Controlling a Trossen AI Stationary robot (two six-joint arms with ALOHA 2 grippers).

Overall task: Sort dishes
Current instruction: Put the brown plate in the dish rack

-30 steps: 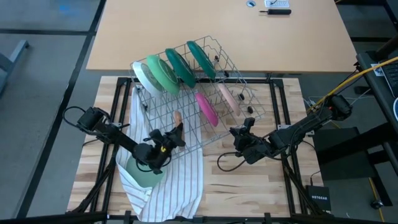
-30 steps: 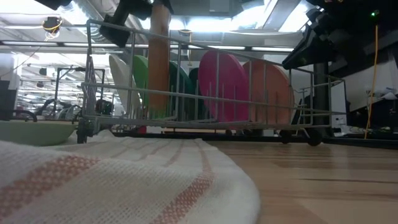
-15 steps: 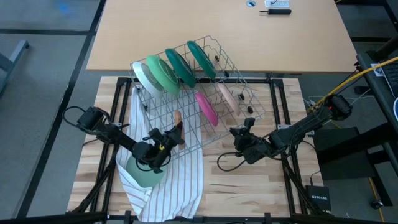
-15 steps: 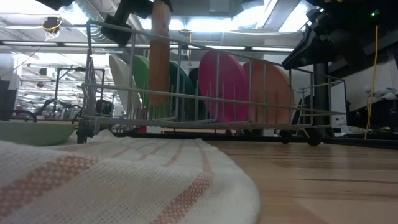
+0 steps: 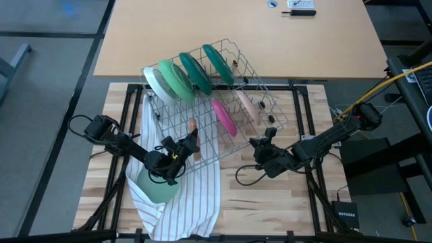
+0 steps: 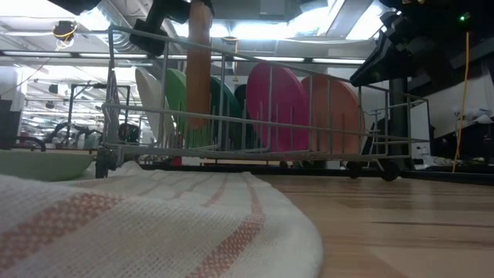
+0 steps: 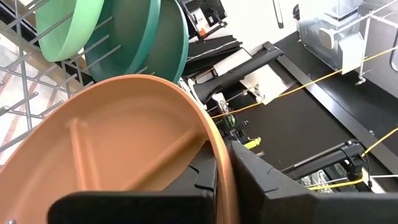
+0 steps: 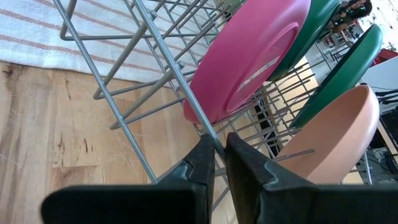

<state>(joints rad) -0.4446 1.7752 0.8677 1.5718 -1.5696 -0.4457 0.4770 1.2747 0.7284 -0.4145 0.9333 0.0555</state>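
Even bright overhead light; ceiling-lamp glare in low view; striped cloth (image 6: 147,224) foreground blurred; soft shadows.

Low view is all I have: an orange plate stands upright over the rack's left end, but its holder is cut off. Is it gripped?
Observer: Yes. The left gripper is clamped on the rim of the orange plate.
Operator: Where is the right arm?
Observer: The right gripper is closed on a wire of the rack on its right side, next to the pink plate.
Operator: Is the bowl on the cloth clear of the arms?
Observer: No. From above, the light green bowl on the cloth lies partly under the left arm.
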